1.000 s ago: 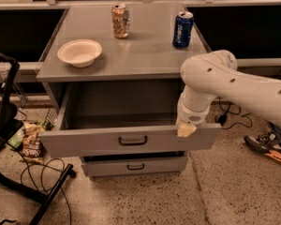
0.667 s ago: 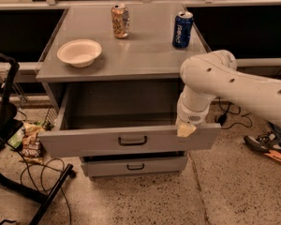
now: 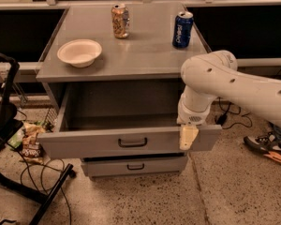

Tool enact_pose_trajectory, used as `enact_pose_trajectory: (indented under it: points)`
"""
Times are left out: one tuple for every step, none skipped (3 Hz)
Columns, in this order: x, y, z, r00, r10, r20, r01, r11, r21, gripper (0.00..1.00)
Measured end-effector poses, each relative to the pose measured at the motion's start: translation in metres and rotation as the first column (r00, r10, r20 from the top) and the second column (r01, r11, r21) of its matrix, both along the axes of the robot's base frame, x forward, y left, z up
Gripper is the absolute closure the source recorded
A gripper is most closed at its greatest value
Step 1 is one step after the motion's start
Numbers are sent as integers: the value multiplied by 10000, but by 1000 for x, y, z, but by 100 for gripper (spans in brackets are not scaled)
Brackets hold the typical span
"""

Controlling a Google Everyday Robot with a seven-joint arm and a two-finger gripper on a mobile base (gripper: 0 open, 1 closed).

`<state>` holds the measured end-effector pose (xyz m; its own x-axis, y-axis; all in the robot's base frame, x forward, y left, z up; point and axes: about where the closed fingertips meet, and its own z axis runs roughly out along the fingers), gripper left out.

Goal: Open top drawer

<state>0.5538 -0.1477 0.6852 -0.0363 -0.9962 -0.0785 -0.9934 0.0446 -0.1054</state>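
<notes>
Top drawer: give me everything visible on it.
The wide grey top drawer stands pulled well out of the grey metal-looking cabinet, its flat front panel facing the camera. A black bar handle sits mid-panel. The interior is deep and grey. The robot's cream gripper hangs at the panel's right end, over its top edge.

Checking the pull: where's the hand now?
In the camera view, the hand hangs over the front panel of the open top drawer, near its right end, right of the handle.
</notes>
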Motion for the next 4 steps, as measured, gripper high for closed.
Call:
enact_pose_trajectory:
  points:
    - [0, 0, 0, 10000, 0, 0, 0, 10000, 0, 0]
    - [0, 0, 0, 10000, -4, -7, 4, 10000, 0, 0]
    - [-14, -5, -6, 9993, -212, -320, 212, 9998, 14, 0]
    - [-60, -15, -7, 9906, -755, -1138, 744, 9971, -138, 14]
